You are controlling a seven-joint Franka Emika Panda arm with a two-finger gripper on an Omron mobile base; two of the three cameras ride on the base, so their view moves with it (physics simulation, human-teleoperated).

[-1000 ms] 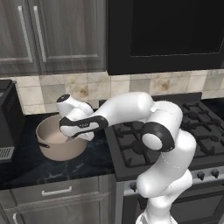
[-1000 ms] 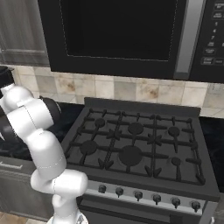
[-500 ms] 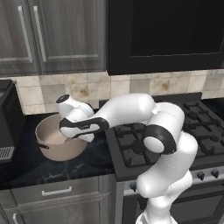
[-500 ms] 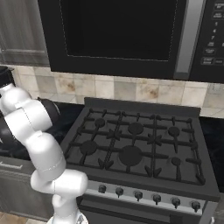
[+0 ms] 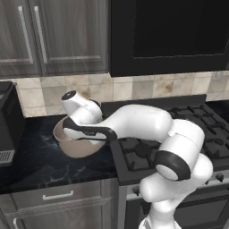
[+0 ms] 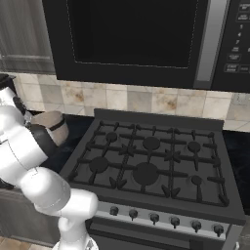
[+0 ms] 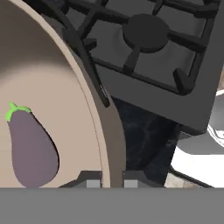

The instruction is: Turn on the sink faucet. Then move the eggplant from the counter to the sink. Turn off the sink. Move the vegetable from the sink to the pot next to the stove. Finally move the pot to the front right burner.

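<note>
The tan pot (image 5: 76, 145) sits tipped on the black counter (image 5: 31, 165) just left of the stove (image 5: 147, 147). My gripper (image 7: 109, 183) is shut on the pot's rim (image 7: 111, 144) on the side toward the stove, one fingertip inside the wall and one outside. Inside the pot lies the purple eggplant (image 7: 33, 148), its green stem tip pointing away from the fingers. A dark handle (image 7: 87, 61) arcs over the rim. From the right base view the pot (image 6: 51, 126) shows behind my arm, and the front right burner (image 6: 195, 180) is bare.
A black appliance (image 5: 6, 120) stands on the counter left of the pot. Cast-iron grates (image 6: 146, 156) cover the stove, with knobs (image 6: 154, 217) along its front. A microwave (image 6: 136, 34) hangs over the stove, and wood cabinets (image 5: 49, 36) over the counter.
The jaws have shut on the pot's rim. The pot has since shifted a little right toward the stove and now leans.
</note>
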